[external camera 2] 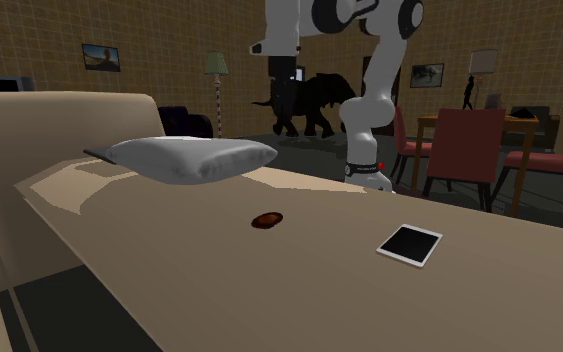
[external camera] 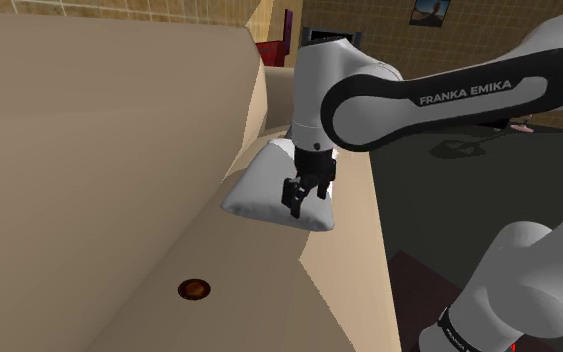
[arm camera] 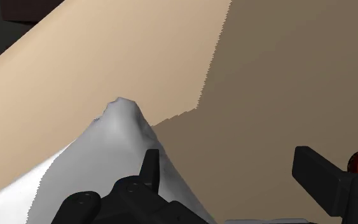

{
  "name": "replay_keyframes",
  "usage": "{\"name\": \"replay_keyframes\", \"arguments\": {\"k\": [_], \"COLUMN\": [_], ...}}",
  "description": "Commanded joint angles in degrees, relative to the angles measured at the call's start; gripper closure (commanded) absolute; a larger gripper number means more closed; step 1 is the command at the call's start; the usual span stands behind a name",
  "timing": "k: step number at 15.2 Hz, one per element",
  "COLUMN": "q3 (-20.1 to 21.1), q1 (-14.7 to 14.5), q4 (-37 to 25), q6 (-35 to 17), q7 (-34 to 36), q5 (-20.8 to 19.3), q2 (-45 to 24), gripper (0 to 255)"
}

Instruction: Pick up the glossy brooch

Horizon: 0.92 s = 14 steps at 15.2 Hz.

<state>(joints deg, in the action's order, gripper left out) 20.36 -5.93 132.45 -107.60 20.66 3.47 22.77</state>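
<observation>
Two black fingers (arm camera: 323,181) spread wide, gripper (external camera: 302,205) above a soft white pillow (external camera: 264,185), glossy round reddish-brown brooch (external camera: 195,289) lying well apart.

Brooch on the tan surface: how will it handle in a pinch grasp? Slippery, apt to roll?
The brooch looks low and flat, so it probably won't roll, but it offers little edge to pinch. Its glossy sheen suggests it may slip when squeezed. It is small, so likely light.
</observation>
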Motion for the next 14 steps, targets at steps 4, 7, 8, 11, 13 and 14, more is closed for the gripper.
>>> {"name": "replay_keyframes", "arguments": {"k": [4, 7, 8, 11, 13, 14], "q3": [4.3, 6.6, 7.3, 8.9, 9.5, 9.7], "q1": [-0.6, -1.0, -1.3, -2.4, -3.4, -4.1], "q4": [-3.8, -7.0, -8.2, -12.2, -15.3, -16.9], "q6": [-5.4, -7.9, -8.6, -10.3, -11.1, -11.4], "q7": [5.2, 8.8, 10.0, 13.9, 16.4, 17.6], "q5": [-1.4, -3.4, -4.2, -7.2, -9.5, -10.7], "q2": [-9.6, -15.9, -18.1, -24.8, -29.4, -31.7], "gripper": [0, 0, 0, 0, 0, 0]}}
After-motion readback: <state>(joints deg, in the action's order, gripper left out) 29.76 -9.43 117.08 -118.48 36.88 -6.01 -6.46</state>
